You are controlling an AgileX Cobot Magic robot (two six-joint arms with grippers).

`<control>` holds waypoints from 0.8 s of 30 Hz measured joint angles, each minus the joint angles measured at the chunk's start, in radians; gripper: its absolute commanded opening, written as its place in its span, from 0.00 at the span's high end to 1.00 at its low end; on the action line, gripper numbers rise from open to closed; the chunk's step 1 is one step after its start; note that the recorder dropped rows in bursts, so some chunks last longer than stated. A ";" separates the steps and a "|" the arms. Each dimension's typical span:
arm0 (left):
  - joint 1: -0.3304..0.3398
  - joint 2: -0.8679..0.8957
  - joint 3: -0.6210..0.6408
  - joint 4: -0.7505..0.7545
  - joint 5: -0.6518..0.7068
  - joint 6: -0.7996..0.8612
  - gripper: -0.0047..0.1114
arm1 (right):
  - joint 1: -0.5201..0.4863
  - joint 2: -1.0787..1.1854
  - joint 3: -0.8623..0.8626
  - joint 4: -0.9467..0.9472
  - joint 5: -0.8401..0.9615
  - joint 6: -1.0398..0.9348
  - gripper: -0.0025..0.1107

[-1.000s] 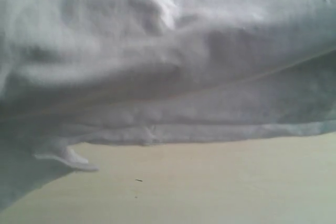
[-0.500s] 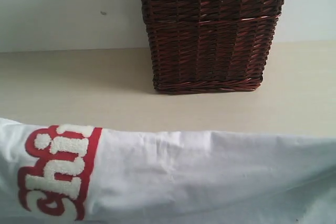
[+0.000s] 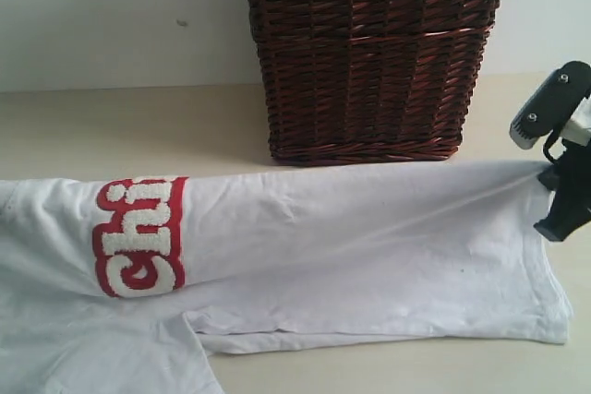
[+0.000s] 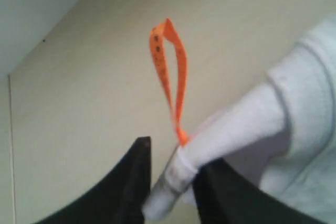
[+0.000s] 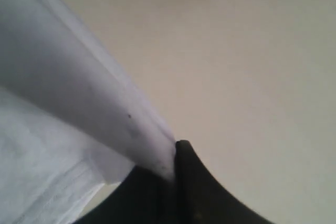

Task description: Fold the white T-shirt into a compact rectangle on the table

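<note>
Right gripper pinches the white T-shirt, spread on the table before the wicker basket; basket's contents hidden. Left gripper pinches its collar beside an orange tag. Right gripper clamps a fold.

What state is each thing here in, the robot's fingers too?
White cotton T-shirt with red-outlined lettering: partly folded, pulled taut.
Dark woven wicker basket: upright behind it.
Small orange collar tag: looped, sticking out.
Left black fingers: collar between them, grip unclear.
Right black fingers: shut on shirt's edge.
</note>
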 measured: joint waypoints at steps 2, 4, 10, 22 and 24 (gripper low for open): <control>0.000 0.049 -0.018 0.000 -0.059 0.000 0.36 | 0.000 0.012 0.000 -0.007 -0.106 0.000 0.79; 0.000 0.079 -0.051 -0.003 -0.139 0.000 0.32 | 0.000 0.014 0.000 -0.008 -0.226 0.000 0.60; 0.000 0.087 -0.074 -0.016 -0.238 -0.004 0.49 | 0.000 0.014 0.000 0.008 -0.287 0.000 0.44; -0.128 0.009 -0.257 -0.150 0.696 -0.267 0.96 | 0.000 -0.026 -0.115 0.437 0.144 0.077 0.98; -0.195 0.013 -0.260 -0.207 0.898 -0.175 0.94 | 0.000 -0.037 -0.125 0.439 0.226 0.098 0.98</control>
